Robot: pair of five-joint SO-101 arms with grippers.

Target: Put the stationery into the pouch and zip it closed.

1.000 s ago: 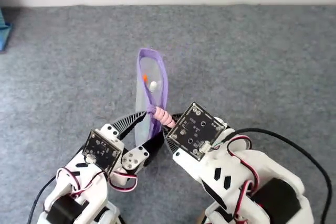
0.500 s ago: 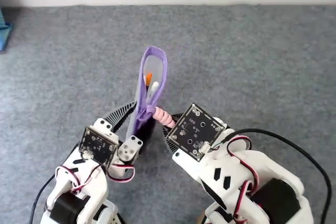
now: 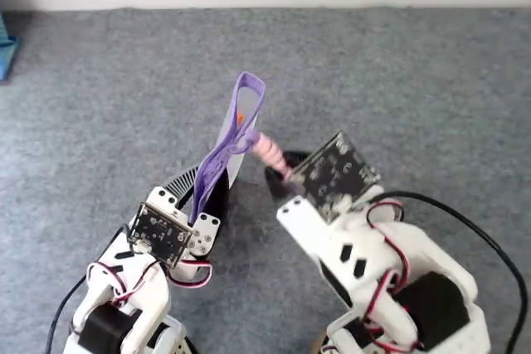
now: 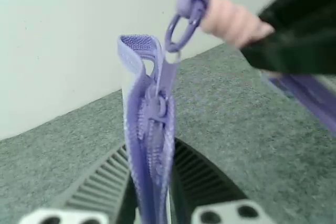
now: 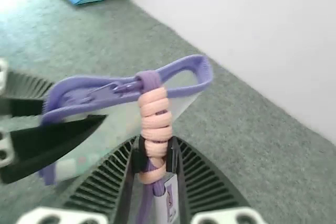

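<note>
Bright, even daylight; soft faint shadows

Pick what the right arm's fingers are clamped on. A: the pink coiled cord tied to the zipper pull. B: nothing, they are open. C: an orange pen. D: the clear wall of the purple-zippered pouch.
A: in the right wrist view the right arm's fingers pinch the pink coiled cord, which leads to the zipper of the purple-zippered translucent pouch.
</note>
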